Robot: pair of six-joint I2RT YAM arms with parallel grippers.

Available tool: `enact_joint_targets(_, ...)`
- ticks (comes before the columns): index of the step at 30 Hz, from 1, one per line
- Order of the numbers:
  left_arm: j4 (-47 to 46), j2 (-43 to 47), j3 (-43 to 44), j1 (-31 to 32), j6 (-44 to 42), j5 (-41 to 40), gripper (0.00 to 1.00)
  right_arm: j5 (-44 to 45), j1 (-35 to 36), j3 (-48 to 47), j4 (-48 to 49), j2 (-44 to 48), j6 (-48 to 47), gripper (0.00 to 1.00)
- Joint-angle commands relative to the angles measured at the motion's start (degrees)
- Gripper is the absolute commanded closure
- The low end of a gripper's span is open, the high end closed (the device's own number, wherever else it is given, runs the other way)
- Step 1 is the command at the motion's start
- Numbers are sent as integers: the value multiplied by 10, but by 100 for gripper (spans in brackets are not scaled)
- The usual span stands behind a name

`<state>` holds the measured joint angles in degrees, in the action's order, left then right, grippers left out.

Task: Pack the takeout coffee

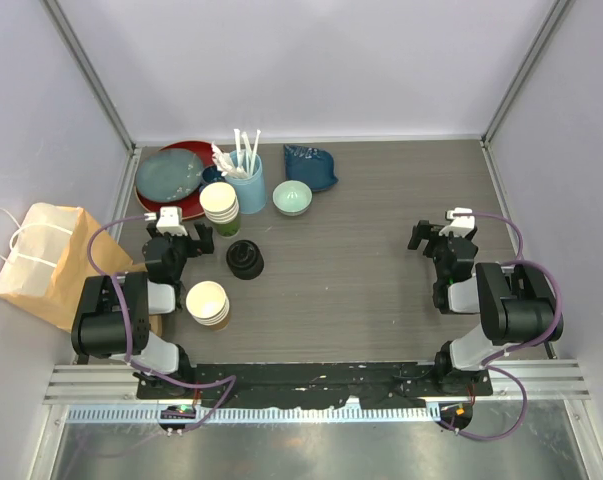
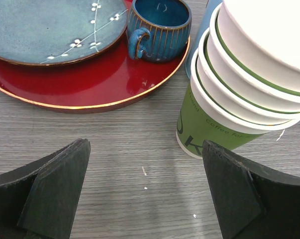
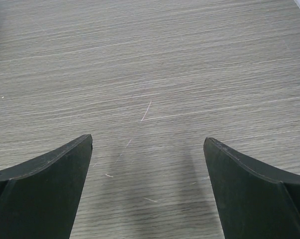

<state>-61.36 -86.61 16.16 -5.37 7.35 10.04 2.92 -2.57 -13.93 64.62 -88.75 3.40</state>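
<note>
No lidded paper cup shows in any view; the takeout coffee is out of view. My left gripper [image 1: 177,228] is open and empty, low over the table, just left of a lidless stack of green-walled cups [image 1: 220,207]. In the left wrist view that stack [image 2: 239,94] stands beside the right finger [image 2: 244,194], with bare table between the jaws of the left gripper [image 2: 145,184]. My right gripper [image 1: 436,233] is open and empty over bare table at the right, as the right wrist view [image 3: 147,179] shows.
A brown paper bag [image 1: 41,262] lies at the left edge. A loose stack of black lids [image 1: 244,261] and a second lidless cup stack [image 1: 208,303] stand near the left arm. A red tray [image 2: 90,82] holds a blue plate [image 2: 45,27] and mug [image 2: 157,27].
</note>
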Motion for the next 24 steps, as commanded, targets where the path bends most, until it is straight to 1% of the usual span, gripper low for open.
enact_joint_targets(1, -10, 3, 3, 2, 5, -8, 0, 29, 3, 2, 27, 11, 20, 1)
enact_joint_targets(2, -11, 3, 3, 1, 5, -9, 0, 52, 3, 7, 22, 20, 24, 1)
enact_joint_targets(4, -16, 5, 0, 2, 3, -5, 0, 56, 3, 9, 4, 60, 24, 1)
enact_joint_targets(7, 5, 35, 4, 1, 13, -32, 0, 57, 3, 4, -49, 119, 21, 2)
enact_joint_targets(8, 77, 48, 16, -1, 17, -55, 0, 60, 3, -1, -78, 133, 23, 2)
enact_joint_targets(9, 113, 70, 43, -1, 22, -70, 0, 63, 3, -2, -88, 150, 24, 3)
enact_joint_targets(11, 181, 80, 64, -3, 32, -83, 0, 67, 3, -1, -99, 190, 42, 3)
enact_joint_targets(12, 191, 88, 75, -4, 33, -76, 0, 65, 3, 0, -98, 201, 66, 3)
enact_joint_targets(16, 205, 125, 64, -10, 37, -51, 0, -16, 3, -19, -95, 218, 105, 4)
enact_joint_targets(19, 208, 162, 48, -13, 40, -49, 0, -55, 3, -56, -140, 225, 143, 6)
enact_joint_targets(21, 221, 179, 51, -21, 42, -48, 0, -82, 3, -81, -172, 234, 163, 9)
enact_joint_targets(22, 256, 186, 58, -26, 44, -43, 0, -91, 5, -91, -185, 238, 176, 10)
enact_joint_targets(23, 281, 194, 69, -40, 49, -43, 0, -97, 7, -115, -225, 242, 178, 11)
enact_joint_targets(24, 314, 195, 104, -48, 57, -42, 0, -98, 10, -129, -251, 250, 179, 12)
